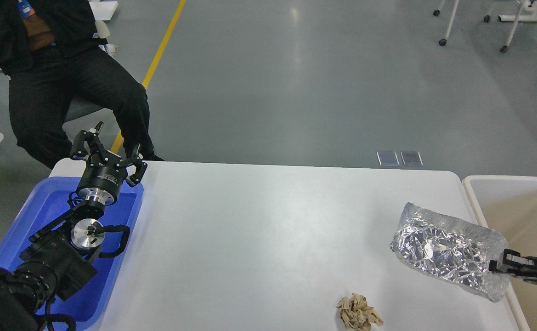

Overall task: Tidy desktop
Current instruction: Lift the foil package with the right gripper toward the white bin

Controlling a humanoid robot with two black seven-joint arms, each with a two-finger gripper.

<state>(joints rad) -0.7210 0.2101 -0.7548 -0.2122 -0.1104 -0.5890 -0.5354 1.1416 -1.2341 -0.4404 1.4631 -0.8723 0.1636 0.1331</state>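
The white desktop (259, 230) fills the middle of the head view. My right gripper (498, 265) comes in from the right edge and is shut on the edge of a crumpled silver foil bag (447, 248), holding it lifted over the desktop's right end beside the beige bin (475, 202). A crumpled tan paper wad (358, 313) lies on the desktop near the front edge. My left gripper (112, 142) is open and empty, raised above the far end of the blue tray (43, 207) at the left.
A seated person in black (66, 78) is just behind the desktop's far left corner, close to my left gripper. Chair and stand wheels (443, 41) stand on the grey floor far back right.
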